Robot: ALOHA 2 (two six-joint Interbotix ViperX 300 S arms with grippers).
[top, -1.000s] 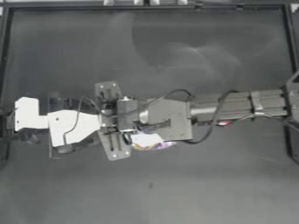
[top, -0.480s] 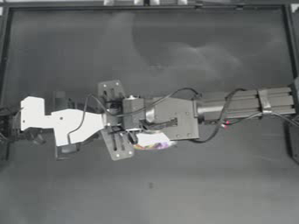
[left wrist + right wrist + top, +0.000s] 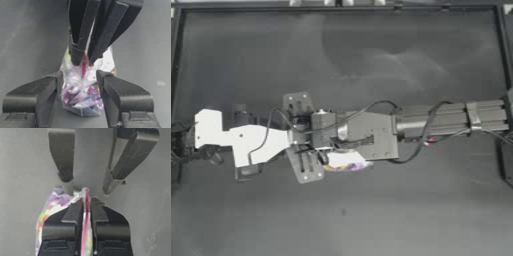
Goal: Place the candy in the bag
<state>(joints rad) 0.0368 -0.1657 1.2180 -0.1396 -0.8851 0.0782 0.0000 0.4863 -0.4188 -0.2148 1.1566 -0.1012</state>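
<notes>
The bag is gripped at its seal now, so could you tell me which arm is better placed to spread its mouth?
Probably the left: the left gripper stands open astride the bag, while the right gripper is clamped on the seal strip.

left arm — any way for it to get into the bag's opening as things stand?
Probably not. The right gripper is shut on the bag at its pink seal strip, pinching the top closed. The left gripper straddles the bag's body lower down, jaws apart, so the mouth looks blocked.
</notes>
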